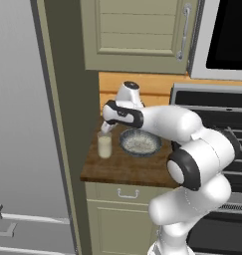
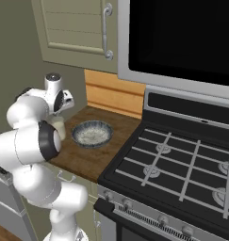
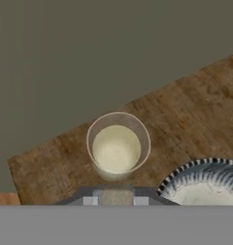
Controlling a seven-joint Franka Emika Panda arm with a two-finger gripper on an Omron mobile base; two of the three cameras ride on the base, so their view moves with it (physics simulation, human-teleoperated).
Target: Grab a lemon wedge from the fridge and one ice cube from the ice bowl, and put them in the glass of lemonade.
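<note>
Here the glass of lemonade (image 2: pixel 59 128) is in plain view.

Wooden counter (image 1: pixel 127 167) beside black stove (image 2: pixel 182 164)

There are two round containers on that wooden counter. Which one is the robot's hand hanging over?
The glass of lemonade, the small clear tumbler nearest the fridge side. The end effector hangs right above it; the wider ice bowl sits beside it.

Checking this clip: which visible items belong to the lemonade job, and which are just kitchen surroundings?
Job items:
glass of lemonade
ice bowl
fridge
gripper, fingers apart, hanging above the glass

Surroundings:
stove
microwave
upper cabinet
wooden counter
</note>
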